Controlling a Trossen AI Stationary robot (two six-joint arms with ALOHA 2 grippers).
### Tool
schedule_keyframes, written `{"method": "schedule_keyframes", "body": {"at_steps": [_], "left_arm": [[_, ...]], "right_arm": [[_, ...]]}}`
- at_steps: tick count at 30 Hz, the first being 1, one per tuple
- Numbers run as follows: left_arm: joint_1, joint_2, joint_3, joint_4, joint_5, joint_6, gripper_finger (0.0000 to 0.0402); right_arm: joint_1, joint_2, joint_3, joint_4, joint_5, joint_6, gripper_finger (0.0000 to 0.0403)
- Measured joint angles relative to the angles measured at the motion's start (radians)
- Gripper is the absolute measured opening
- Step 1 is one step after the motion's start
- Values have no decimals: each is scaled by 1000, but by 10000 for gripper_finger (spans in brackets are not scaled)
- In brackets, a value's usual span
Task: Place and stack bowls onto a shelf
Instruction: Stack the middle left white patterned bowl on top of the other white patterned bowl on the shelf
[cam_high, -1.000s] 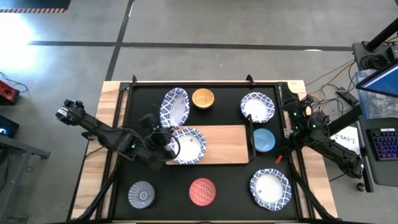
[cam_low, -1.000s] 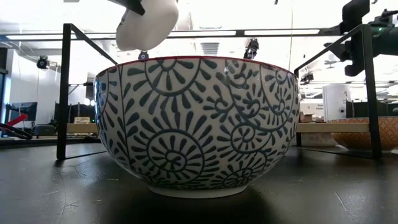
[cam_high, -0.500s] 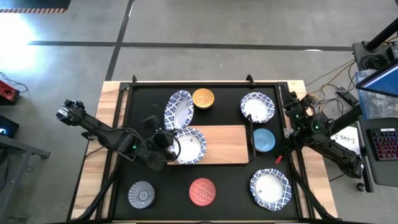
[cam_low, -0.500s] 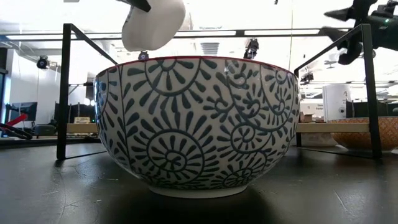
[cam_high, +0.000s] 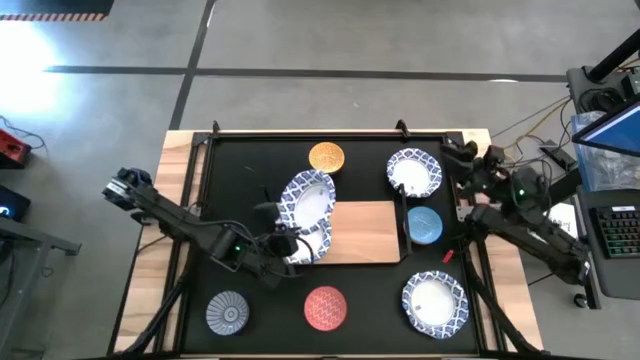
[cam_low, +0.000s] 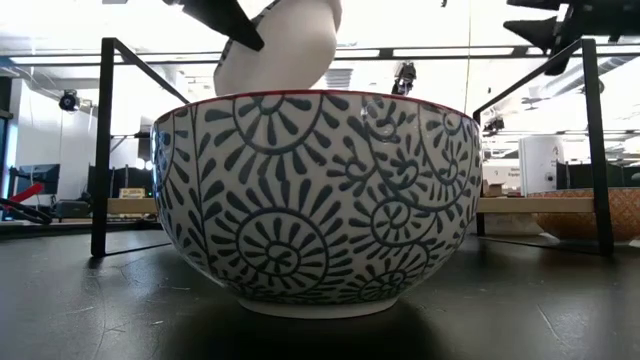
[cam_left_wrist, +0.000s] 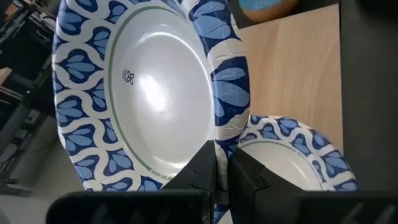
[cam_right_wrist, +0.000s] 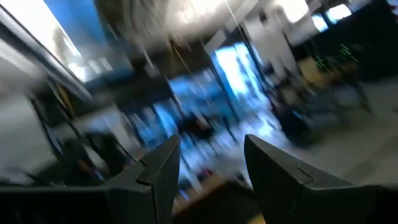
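My left gripper (cam_high: 292, 241) (cam_left_wrist: 222, 155) is shut on a wide blue-and-white bowl (cam_high: 306, 199) (cam_left_wrist: 149, 93), carried tilted above the left end of the light-wood shelf (cam_high: 368, 232). A second blue-and-white bowl (cam_high: 318, 243) (cam_left_wrist: 291, 157) sits on its base on the shelf just beneath. In the low view the held bowl's white underside (cam_low: 283, 48) shows over the red patterned bowl (cam_low: 318, 198). My right gripper (cam_high: 455, 156) (cam_right_wrist: 210, 168) is open, raised at the table's far right, touching nothing. My left gripper pinches the bowl's rim (cam_left_wrist: 217, 134), one finger (cam_left_wrist: 202, 169) on the white inner face and the other finger (cam_left_wrist: 247, 175) on the outer side. The fingers come from the table's left. The bowl is lifted clear and tilted steeply on edge.
On the black tabletop stand an orange-yellow bowl (cam_high: 327, 157), a blue-and-white bowl (cam_high: 414, 172), a light blue bowl (cam_high: 425, 225), another blue-and-white bowl (cam_high: 434, 303), the red patterned bowl (cam_high: 325, 307) and a grey ribbed bowl (cam_high: 228, 313). The shelf's right half is bare wood.
My left gripper has carried the tilted bowl from the far-left part of the table rightward and toward the near edge, over the bowl on the shelf, staying shut on it. My right gripper has risen and swung toward the far edge.
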Motion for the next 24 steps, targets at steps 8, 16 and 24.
{"method": "schedule_keyframes", "body": {"at_steps": [8, 16, 24], "left_arm": [[0, -6, 0, 1, 100, 15, 4], [1, 2, 0, 29, 168, 72, 4], [2, 2, 0, 30, 167, 64, 4]], "right_arm": [[0, 164, 290, -349, -77, -147, 167], [30, 301, 452, -478, -173, -149, 166], [75, 405, 512, -492, -171, -224, 166]]}}
